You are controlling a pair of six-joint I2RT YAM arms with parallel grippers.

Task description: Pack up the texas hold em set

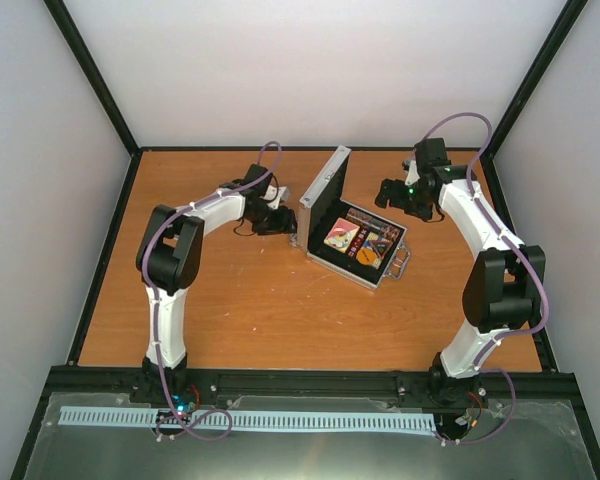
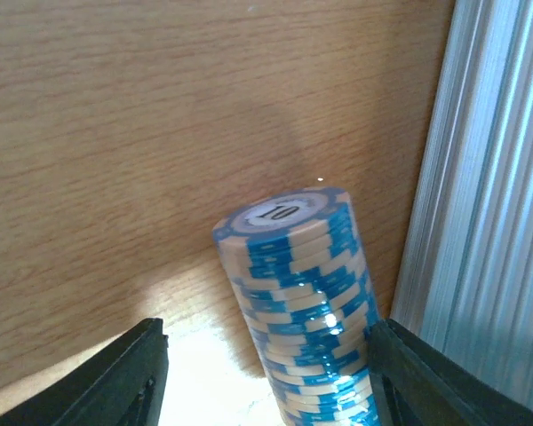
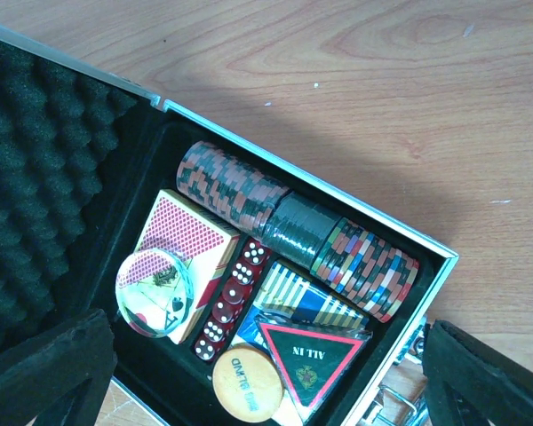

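Observation:
The silver case [image 1: 392, 262] lies open at mid-table, its lid [image 1: 323, 190] standing up on the left. In the right wrist view it holds a row of three chip stacks [image 3: 298, 226], a red-backed deck [image 3: 191, 235], a blue-yellow deck [image 3: 306, 297], red dice [image 3: 231, 297], a clear disc [image 3: 155, 293], an orange disc [image 3: 246, 386] and a red-edged triangle [image 3: 311, 351]. My right gripper [image 3: 266, 390] hangs open above these. Behind the lid, my left gripper [image 2: 265, 333] stands open around a blue-and-white chip stack [image 2: 298, 302]. Its right finger [image 2: 417, 377] is against the stack and its left finger [image 2: 115, 382] is well apart.
The lid's ribbed aluminium outer wall [image 2: 489, 222] rises just right of the blue stack. Black foam [image 3: 35, 177] lines the lid's inside. The case's handle [image 1: 400, 262] sticks out toward the right arm. A black frame [image 1: 110, 250] edges the wooden table [image 1: 260, 310].

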